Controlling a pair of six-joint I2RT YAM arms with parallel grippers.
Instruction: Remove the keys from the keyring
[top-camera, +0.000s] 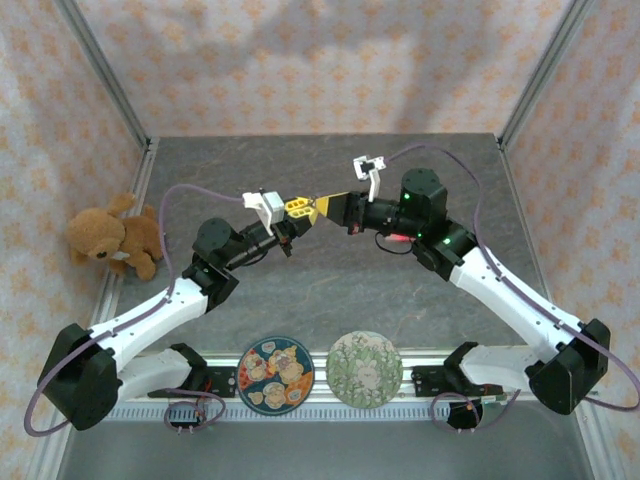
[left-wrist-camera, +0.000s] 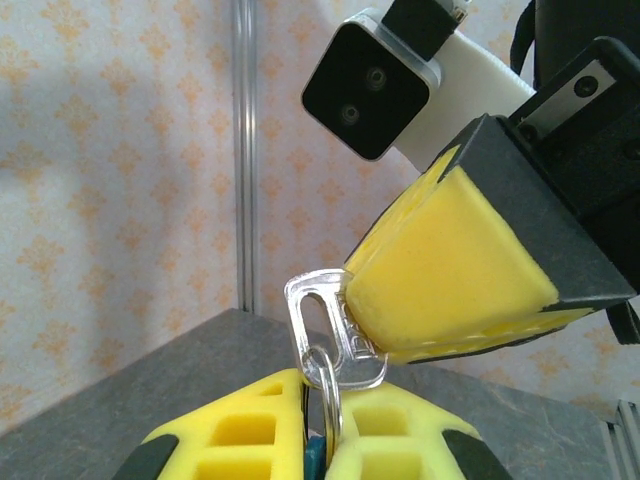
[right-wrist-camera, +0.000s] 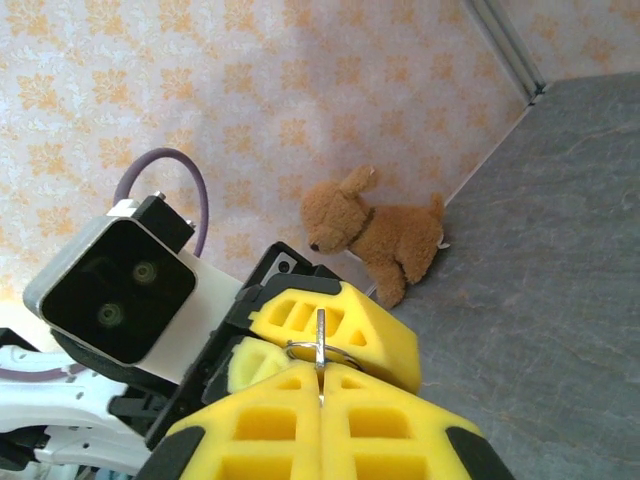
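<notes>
silver metal key (left-wrist-camera: 352, 358) pinched flat in the closed right gripper (top-camera: 325, 209); keyring (left-wrist-camera: 322, 368) threaded through its slot and clamped edge-on in the left gripper (top-camera: 296, 207), both held in the air above the table (top-camera: 330, 290). best done by holding the ring rigid, then walking the key round the coil toward the split end with small wrist turns; no straight tugging, to avoid slipping.

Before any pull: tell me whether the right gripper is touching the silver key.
Touching. In the left wrist view the right gripper has its yellow pads closed on one edge of the silver key, with no gap.
</notes>
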